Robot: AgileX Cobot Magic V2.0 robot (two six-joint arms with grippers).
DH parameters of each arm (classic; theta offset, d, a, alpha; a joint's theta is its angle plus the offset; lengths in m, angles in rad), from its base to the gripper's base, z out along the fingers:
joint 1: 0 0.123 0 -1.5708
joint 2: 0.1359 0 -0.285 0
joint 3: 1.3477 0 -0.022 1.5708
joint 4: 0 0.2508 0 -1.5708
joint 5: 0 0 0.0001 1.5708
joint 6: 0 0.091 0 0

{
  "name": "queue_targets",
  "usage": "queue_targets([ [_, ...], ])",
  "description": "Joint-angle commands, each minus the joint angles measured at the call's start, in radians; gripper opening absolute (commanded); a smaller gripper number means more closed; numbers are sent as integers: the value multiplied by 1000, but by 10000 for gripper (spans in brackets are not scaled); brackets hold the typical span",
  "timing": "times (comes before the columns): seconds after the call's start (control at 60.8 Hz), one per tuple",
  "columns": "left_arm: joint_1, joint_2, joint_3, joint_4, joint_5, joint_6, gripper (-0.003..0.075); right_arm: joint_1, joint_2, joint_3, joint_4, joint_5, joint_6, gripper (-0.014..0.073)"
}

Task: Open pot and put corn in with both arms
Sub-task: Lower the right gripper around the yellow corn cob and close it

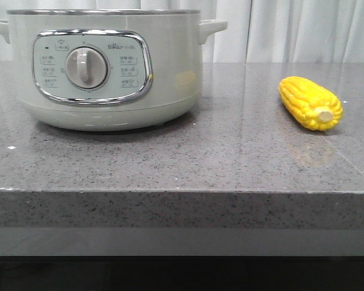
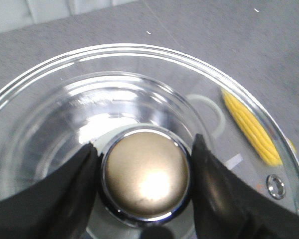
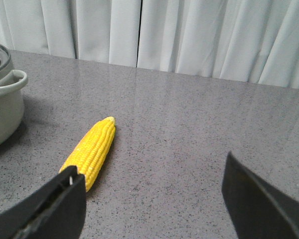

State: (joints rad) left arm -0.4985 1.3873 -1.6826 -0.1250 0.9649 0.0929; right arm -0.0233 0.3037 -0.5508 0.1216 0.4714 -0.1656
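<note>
Sitting on the grey speckled counter [image 1: 170, 163], the pot [image 1: 109, 73] shows its chrome-framed control panel [image 1: 92, 66] and white dial [image 1: 85, 66] to the front view, with a handle [image 1: 211, 27] jutting from its side. Its steel rim runs along the very top of that view; whether the lid rests on the pot cannot be told from there.

The corn [image 1: 309, 103] lies on the counter well apart from the pot, off to the side of that handle, with its pale stub end turned toward the counter's front edge.

In the left wrist view the left hand [image 2: 145, 186] has its two black fingers [image 2: 74, 194] set on either side of a round brass-coloured knob [image 2: 145, 179] at the centre of the pot's glass lid [image 2: 50, 114]. The fingers sit right against the knob's chrome collar, closed about it. Through the glass a pale pot handle and the yellow cob can be made out, blurred.

In the right wrist view the right hand [image 3: 149, 199] is spread wide and grips nothing. The corn [image 3: 92, 149] lies on the counter just past one finger [image 3: 50, 204], its stub end next to that fingertip and its pointed end aimed away toward the white curtains [image 3: 189, 35]. The pot's side and handle [image 3: 5, 99] show beyond the corn, well apart from it.
</note>
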Motion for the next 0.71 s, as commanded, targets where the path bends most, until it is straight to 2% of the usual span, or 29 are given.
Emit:
queue_targets([
  [0.0, -49, -125, 57, -28, -135, 5, 209, -4, 17, -32, -4, -84, -7, 580],
  [0.132, -116, -255, 225, -28, -182, 5, 209, -4, 17, -32, -4, -84, -7, 580],
  [0.312, -176, -418, 434, -48, -181, 3, 209, -4, 17, -32, -4, -84, -7, 580],
  [0.526, -182, -582, 649, -80, -182, 3, 209, -4, 25, -32, -3, -79, -7, 580],
  [0.691, -182, -713, 754, -98, -213, 3, 190, -4, 87, -32, -3, -75, -7, 580],
])
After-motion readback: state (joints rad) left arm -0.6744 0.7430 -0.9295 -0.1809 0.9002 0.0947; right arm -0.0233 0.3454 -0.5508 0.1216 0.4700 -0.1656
